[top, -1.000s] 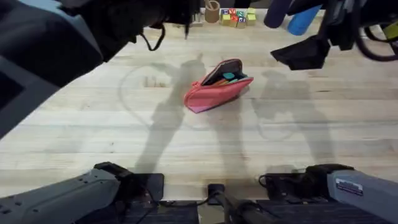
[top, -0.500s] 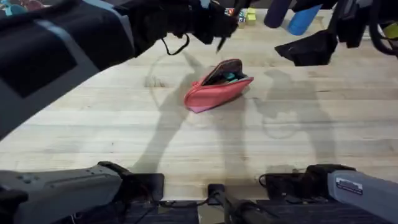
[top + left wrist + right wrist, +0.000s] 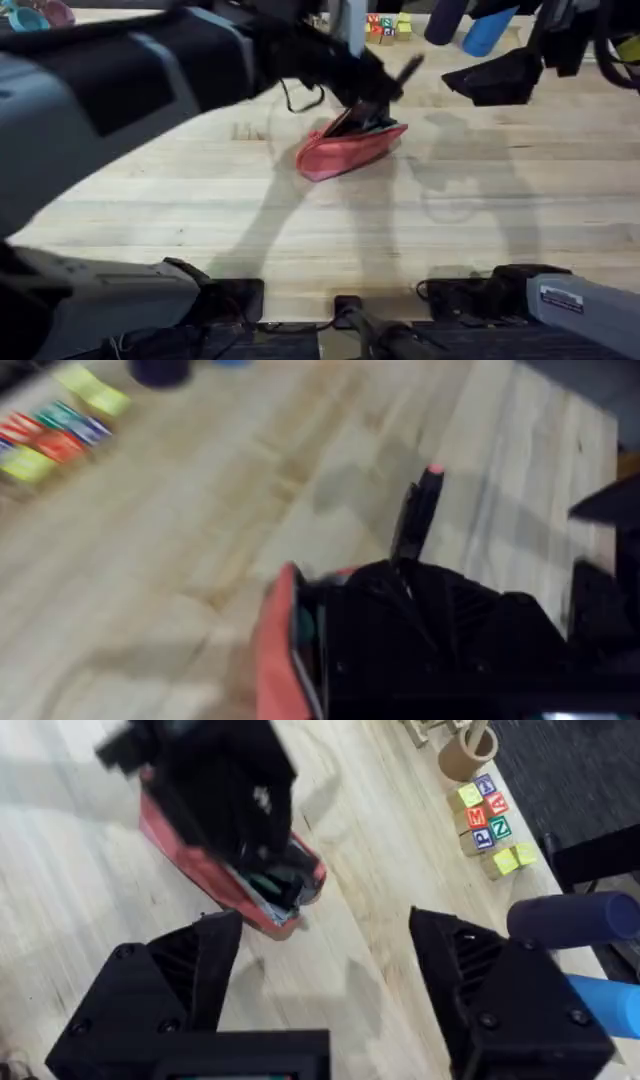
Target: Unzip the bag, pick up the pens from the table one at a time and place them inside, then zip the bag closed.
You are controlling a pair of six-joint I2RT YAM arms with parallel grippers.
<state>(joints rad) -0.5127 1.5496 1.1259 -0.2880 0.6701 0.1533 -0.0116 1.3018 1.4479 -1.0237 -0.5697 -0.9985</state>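
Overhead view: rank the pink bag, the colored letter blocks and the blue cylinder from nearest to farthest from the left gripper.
1. The bag: directly under the left gripper, which holds a black pen over its open mouth.
2. The letter blocks: at the table's far edge, just beyond the gripper.
3. The blue cylinder: far right, past the blocks.

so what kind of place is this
Probably a robot lab or test bench: two arms mounted at a plank table, with a pink bag and toy letter blocks laid out as practice props.

Bag (image 3: 345,152) opening behind left gripper (image 3: 375,100)
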